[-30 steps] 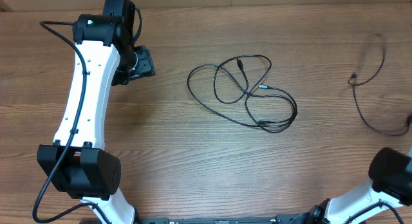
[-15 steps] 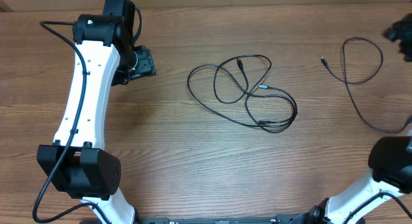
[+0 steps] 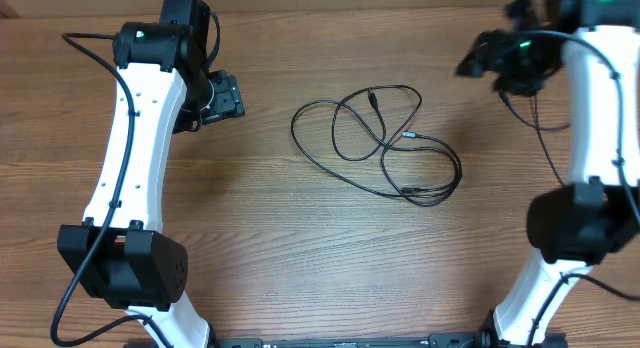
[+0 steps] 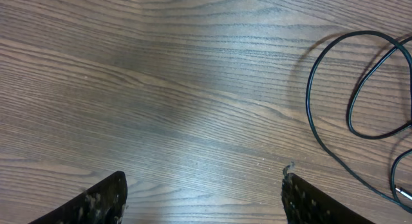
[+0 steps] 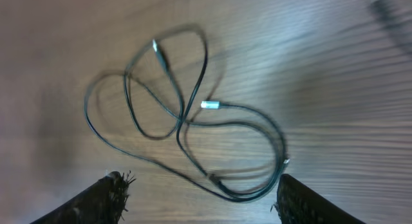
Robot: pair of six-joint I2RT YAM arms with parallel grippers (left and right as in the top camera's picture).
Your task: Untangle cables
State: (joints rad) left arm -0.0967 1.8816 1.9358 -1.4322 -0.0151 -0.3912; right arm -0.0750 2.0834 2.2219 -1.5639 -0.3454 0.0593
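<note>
Cables (image 3: 384, 145): one knot of overlapping loops at the centre of the table (image 3: 300, 258), touching neither arm.

Left gripper (image 3: 224, 96): well left of the knot, fingers spread wide and empty over bare wood. Probably parked clear of the work. Its camera catches only the loops' near edge, cut off at the frame.

Right gripper (image 3: 480, 60): hovers at the far right, spread wide and holding nothing. Its camera frames the whole tangle, probably to line up an approach. Blur smears the detail.

Thin cord (image 3: 541, 136) beside the right arm: partly hidden, ends unreadable.
</note>
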